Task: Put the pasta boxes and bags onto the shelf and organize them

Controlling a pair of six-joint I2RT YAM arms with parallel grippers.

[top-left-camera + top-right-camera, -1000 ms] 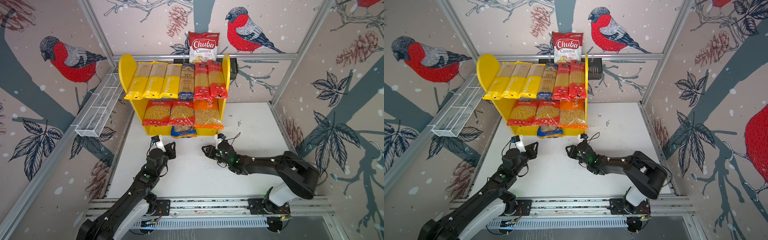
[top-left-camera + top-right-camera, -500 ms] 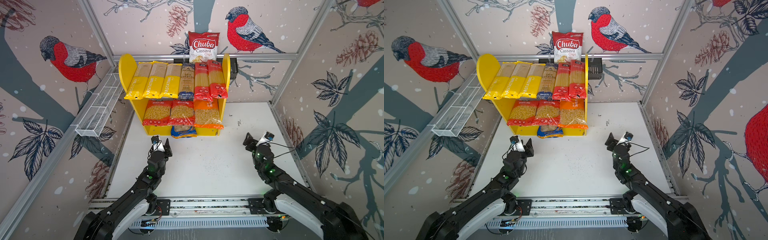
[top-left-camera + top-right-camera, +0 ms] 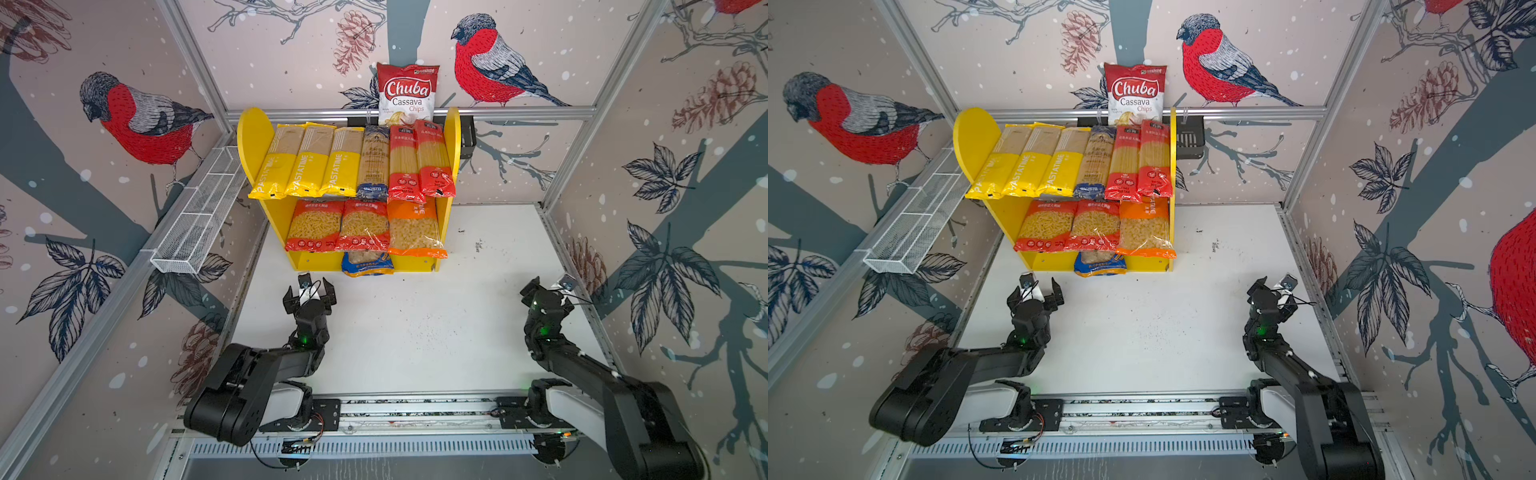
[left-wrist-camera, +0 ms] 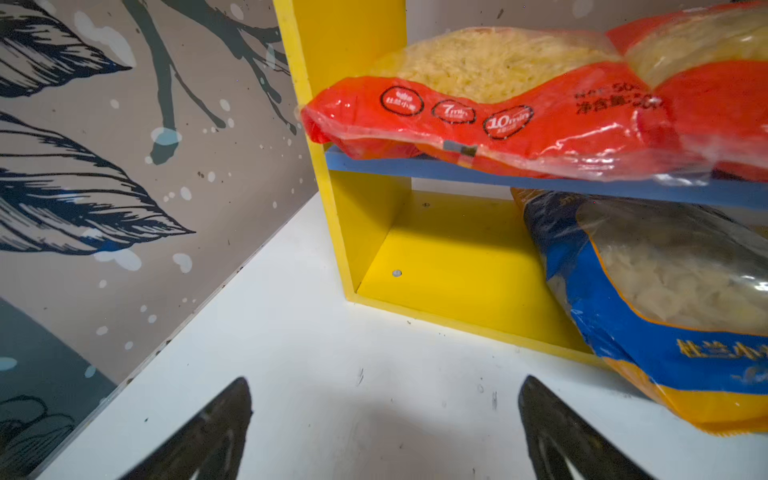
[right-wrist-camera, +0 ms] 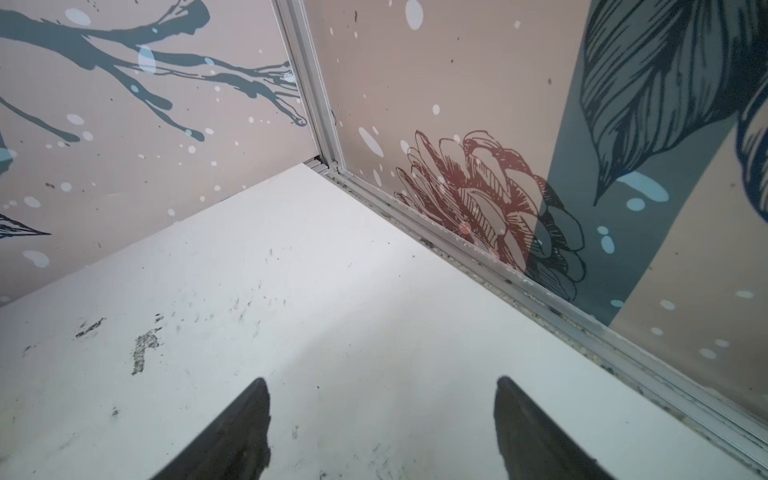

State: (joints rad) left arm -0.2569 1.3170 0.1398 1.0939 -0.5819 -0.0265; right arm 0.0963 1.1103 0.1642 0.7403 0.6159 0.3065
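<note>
The pasta packs [image 3: 1059, 166], ten plastic bags by our count, all lie on the small two-tier shelf [image 3: 253, 141] with rounded yellow side panels, which stands at the back of the white counter [image 3: 415, 332] close to the rear wall. On the upper tier we see six long packs side by side, their front ends hanging over the edge: three yellow PASTATIME packs [image 3: 307, 166], one dark blue spaghetti pack [image 3: 374, 166] and two red spaghetti packs [image 3: 403, 166]. On the blue lower board [image 4: 415, 168] lie two short red bags [image 3: 313, 226] and one orange bag [image 3: 415, 228], edge to edge. Beneath them a blue-and-yellow bag [image 3: 368, 266] rests on the yellow base, its front end poking past the base's edge toward the counter. A red-and-white Chuba cassava chips bag [image 3: 407, 93] stands upright behind the shelf (it is no pasta), and a white wire mesh rack [image 3: 199, 216] hangs on the left wall. The left end effector [image 4: 385, 380] is spread wide and holds nothing; it sits low over the counter just in front of the shelf's left lower corner. The right end effector [image 5: 380, 382] is likewise spread and bare, well apart from the shelf, near the right wall and facing the back right corner. No fingertip touches the counter.
</note>
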